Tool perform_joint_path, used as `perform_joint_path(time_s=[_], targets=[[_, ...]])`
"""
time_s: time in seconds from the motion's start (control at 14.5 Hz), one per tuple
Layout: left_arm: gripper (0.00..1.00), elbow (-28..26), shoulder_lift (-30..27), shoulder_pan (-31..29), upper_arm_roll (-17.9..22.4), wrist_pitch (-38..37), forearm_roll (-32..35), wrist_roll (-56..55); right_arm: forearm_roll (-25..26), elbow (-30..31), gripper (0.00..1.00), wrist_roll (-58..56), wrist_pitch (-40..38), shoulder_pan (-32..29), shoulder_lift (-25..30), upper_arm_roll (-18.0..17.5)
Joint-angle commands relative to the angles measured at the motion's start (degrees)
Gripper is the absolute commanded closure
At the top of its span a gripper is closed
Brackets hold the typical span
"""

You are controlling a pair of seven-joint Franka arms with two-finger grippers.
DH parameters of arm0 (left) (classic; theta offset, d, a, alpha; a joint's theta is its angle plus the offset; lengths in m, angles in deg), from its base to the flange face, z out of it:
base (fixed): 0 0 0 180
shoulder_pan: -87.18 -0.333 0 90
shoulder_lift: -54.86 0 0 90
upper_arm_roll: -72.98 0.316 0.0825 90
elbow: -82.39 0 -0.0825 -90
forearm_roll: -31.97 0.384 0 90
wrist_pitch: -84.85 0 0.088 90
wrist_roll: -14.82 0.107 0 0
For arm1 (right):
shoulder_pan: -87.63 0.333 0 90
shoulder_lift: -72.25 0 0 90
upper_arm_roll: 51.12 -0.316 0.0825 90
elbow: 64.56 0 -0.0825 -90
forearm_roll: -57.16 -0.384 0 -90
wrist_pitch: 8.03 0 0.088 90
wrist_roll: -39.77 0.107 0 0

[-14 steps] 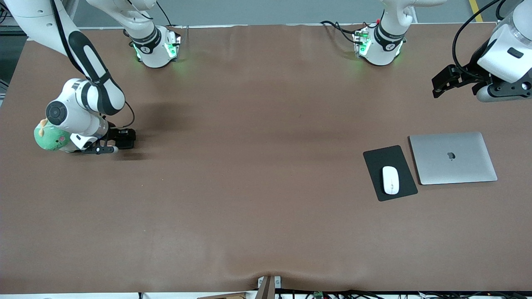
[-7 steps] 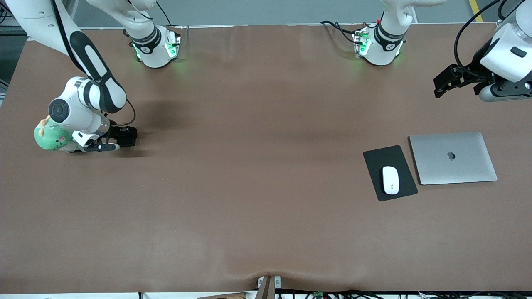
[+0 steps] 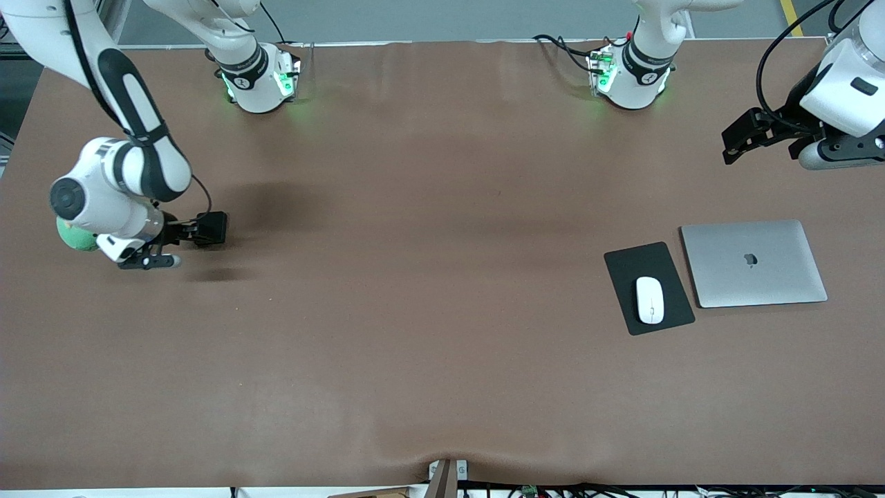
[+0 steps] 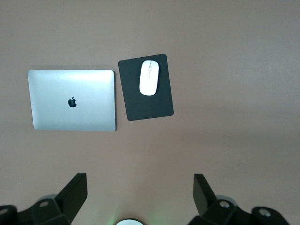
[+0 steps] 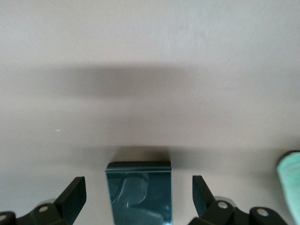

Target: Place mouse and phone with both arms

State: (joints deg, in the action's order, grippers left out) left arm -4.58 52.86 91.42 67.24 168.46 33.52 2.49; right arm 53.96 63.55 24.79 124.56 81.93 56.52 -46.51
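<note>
The phone point(image 3: 211, 228), a small glossy black slab, lies flat on the brown table toward the right arm's end. My right gripper point(image 3: 178, 240) hovers low beside it, open. In the right wrist view the phone point(image 5: 139, 187) lies between the spread fingertips point(image 5: 75, 194) without touching them. The white mouse point(image 3: 650, 299) rests on a black mouse pad point(image 3: 632, 266) toward the left arm's end. My left gripper point(image 3: 741, 135) hangs open and empty, high over that end. Its wrist view looks down on the mouse point(image 4: 149, 77) and pad point(image 4: 150, 105).
A closed silver laptop point(image 3: 753, 263) lies beside the mouse pad, toward the left arm's end; the left wrist view shows the laptop point(image 4: 72, 101) too. A green plush toy point(image 3: 71, 238) sits partly hidden under the right arm's wrist. The two arm bases stand along the table's edge farthest from the front camera.
The right gripper opened and let go of the phone, then drew back from it toward the right arm's end of the table. The phone stayed put. The left arm barely moved.
</note>
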Motion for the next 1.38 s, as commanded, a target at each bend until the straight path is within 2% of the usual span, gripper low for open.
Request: perform_joint_path(time_s=[0.0,0.34,0.62,0.9,1.31], targets=[[0.0,0.14,-0.46,-0.46,0.03,0.32,-1.28,0.54,0.82,-8.99,0.0,-0.13,-11.26,-1.16,0.88,-0.74],[0.0,0.14,-0.28,-0.46,0.03,0.5,-1.28,0.72,-0.23,-22.79,0.0,-0.05,-23.14,-0.11,0.79,-1.09],[0.0,0.14,-0.19,-0.46,0.03,0.94,-1.37,0.72,-0.85,-31.15,0.0,-0.13,-25.52,0.95,0.79,-1.09],[0.0,0.14,-0.19,-0.46,0.03,0.94,-1.37,0.81,-0.15,-43.8,0.0,-0.4,-36.31,1.39,-0.62,-1.0],[0.0,0.31,-0.19,-0.55,0.2,0.94,-1.37,1.25,-0.05,-52.78,0.0,-0.48,-40.21,0.95,0.08,-0.92]])
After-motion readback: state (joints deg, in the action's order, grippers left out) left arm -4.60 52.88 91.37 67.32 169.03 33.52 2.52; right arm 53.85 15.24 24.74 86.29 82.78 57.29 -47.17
